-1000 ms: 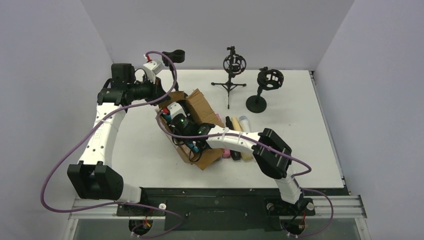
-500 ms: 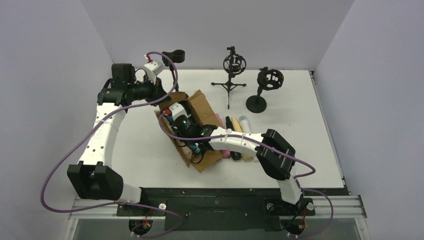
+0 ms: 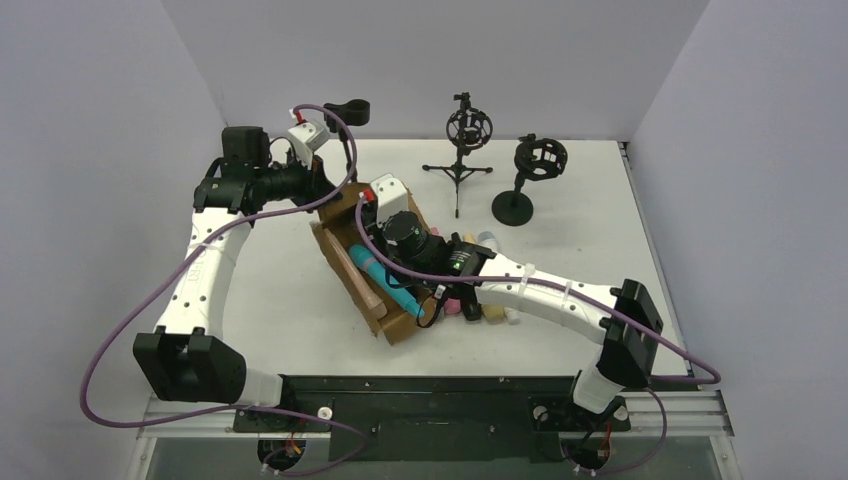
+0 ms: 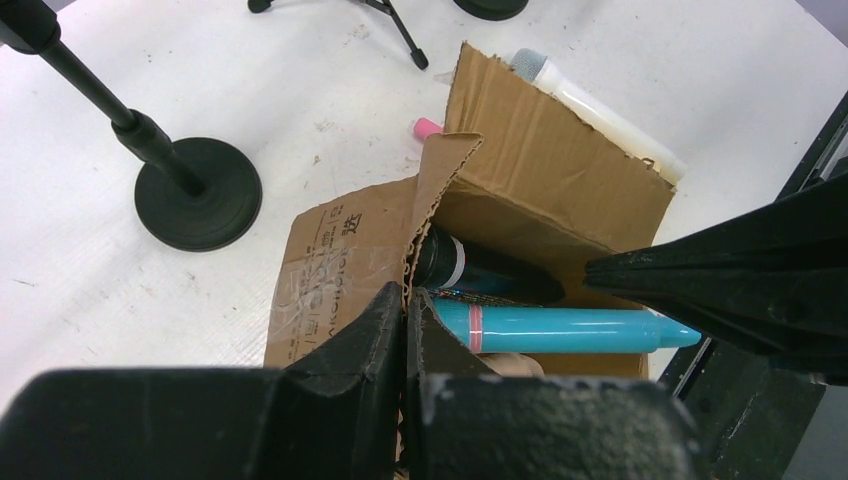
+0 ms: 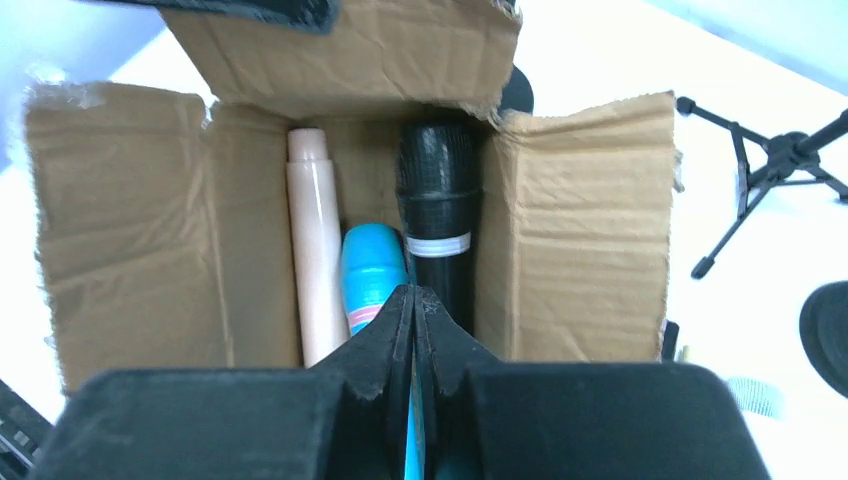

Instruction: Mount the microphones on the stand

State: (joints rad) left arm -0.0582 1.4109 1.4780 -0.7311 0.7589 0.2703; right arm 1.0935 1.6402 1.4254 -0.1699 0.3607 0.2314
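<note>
A brown cardboard box lies open on the table. Inside lie three microphones: a teal one, a peach one and a black one. The teal microphone pokes out of the box's near end. My left gripper is shut on the edge of a box flap. My right gripper hovers above the box, shut with nothing between its fingers. More microphones, pink and cream-yellow, lie on the table right of the box, partly hidden by my right arm.
A tripod stand and a round-base stand, each with a shock mount, are at the back. A third stand with a clip rises behind my left arm, its round base beside the box. A white microphone lies right of the box.
My right gripper has risen out of the box and closed its jaws, and its elbow has swung right. The teal microphone now lies uncovered in the box. The left gripper keeps its hold.
</note>
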